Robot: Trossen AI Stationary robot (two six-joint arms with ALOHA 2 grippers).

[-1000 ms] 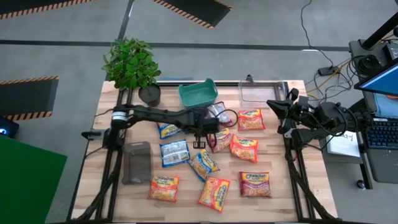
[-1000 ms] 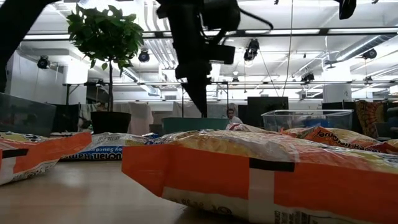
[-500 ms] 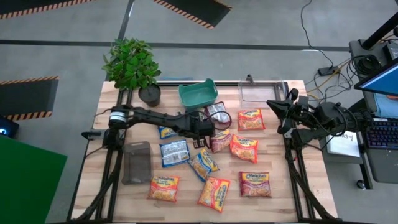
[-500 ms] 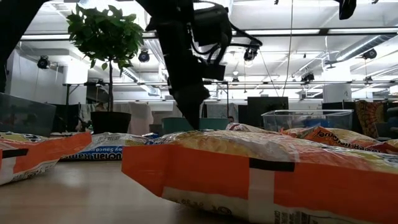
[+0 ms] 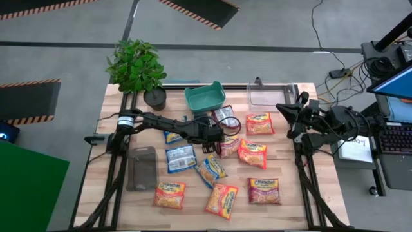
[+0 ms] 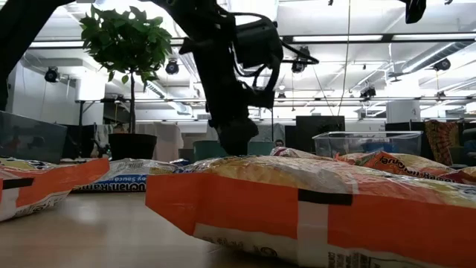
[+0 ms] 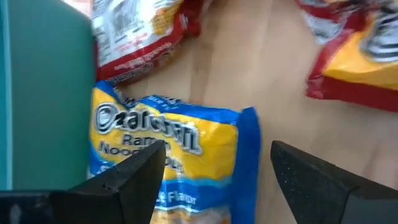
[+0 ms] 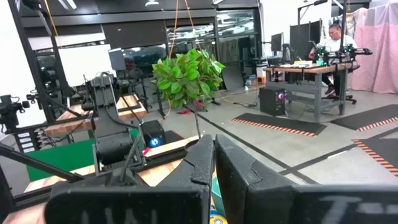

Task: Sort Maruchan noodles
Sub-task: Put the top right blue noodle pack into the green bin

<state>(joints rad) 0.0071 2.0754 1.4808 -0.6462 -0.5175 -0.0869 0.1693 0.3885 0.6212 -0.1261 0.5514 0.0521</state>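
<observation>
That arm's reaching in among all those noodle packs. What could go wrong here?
The open left gripper straddles a blue-and-yellow packet, with a red packet lying close by, so a finger might snag both. The teal tray wall is right beside it and could get bumped. The shiny wrapper may slip out of a pinch.

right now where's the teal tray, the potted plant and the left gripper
teal tray [image 5: 195, 100]: high view, on its left rim.
potted plant [image 5: 135, 64]: high view, on the leaves.
left gripper [image 7: 217, 171]: left wrist view, midway between its open fingertips, over a blue-and-yellow noodle packet [image 7: 186, 134].
</observation>
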